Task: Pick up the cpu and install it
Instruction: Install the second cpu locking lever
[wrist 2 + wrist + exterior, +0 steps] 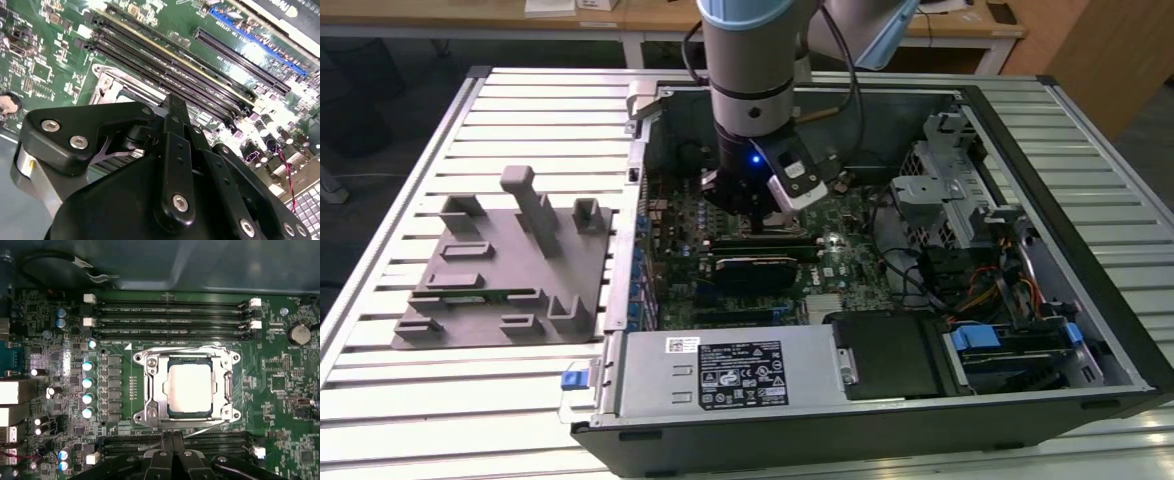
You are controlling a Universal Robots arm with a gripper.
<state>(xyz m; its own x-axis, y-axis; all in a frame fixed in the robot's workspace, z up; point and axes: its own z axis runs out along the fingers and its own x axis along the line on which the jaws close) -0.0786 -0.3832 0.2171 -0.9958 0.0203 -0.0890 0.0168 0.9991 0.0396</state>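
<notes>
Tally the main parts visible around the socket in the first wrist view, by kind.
cpu, seated in the socket: 1
socket frame: 1
long black memory slots above the socket: 4
gripper: 1
Total: 7

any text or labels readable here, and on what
Nothing reads with confidence.
Black label on the power supply: print too small.
White sticker beside it: blurred.
Motherboard markings: too small.
cpu lid: washed out by glare, no text legible.
</notes>
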